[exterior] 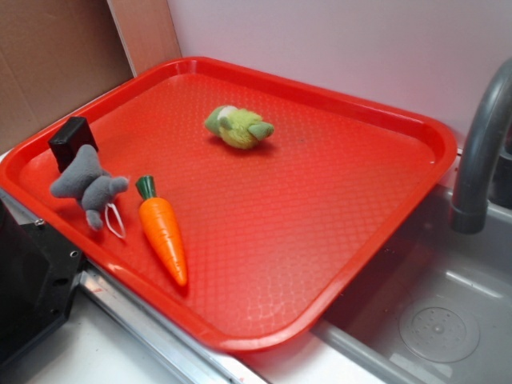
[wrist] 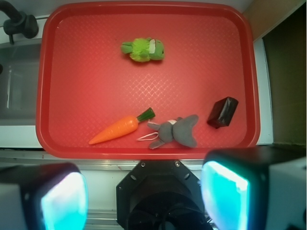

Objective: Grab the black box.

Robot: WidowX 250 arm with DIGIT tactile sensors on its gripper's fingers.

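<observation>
the red tray (wrist: 144, 148) has a raised rim all round, and most of its floor is bare between the toys. the black box (wrist: 222, 112), small, matte and plain-faced, sits near the tray's corner rim, just beside the grey plush mouse (wrist: 175, 132). the hand (wrist: 144, 199) hovers above the tray's near edge, fingers (wrist: 225, 196) spread apart, holding nothing.

textured red plastic tray (wrist: 144, 96), plush grey mouse (wrist: 175, 132), glossy carrot (wrist: 117, 130)
</observation>
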